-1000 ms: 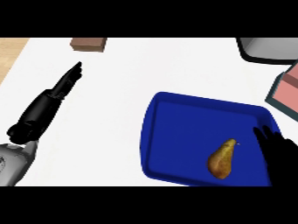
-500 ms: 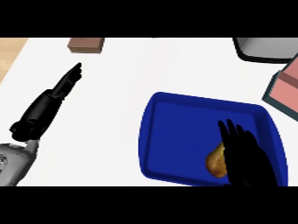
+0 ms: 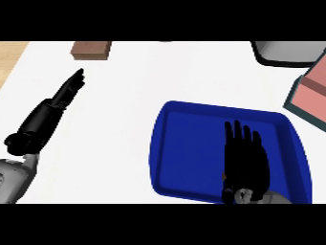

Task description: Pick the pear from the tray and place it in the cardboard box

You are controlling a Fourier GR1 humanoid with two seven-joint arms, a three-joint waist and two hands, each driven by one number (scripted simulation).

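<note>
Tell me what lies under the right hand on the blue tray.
Around the right hand, spread flat with fingers straight, only the floor of the blue tray shows. What lies beneath the palm is covered; no pear can be seen.

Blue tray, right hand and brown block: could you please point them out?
blue tray point(image 3: 186, 143), head view, bare floor
right hand point(image 3: 246, 165), head view, its back
brown block point(image 3: 91, 49), head view, top face

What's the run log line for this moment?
stage: reaching for pear | right hand: open, over blue tray | pear: hidden beneath it | left hand: open, resting at left | cardboard box: right edge
</note>
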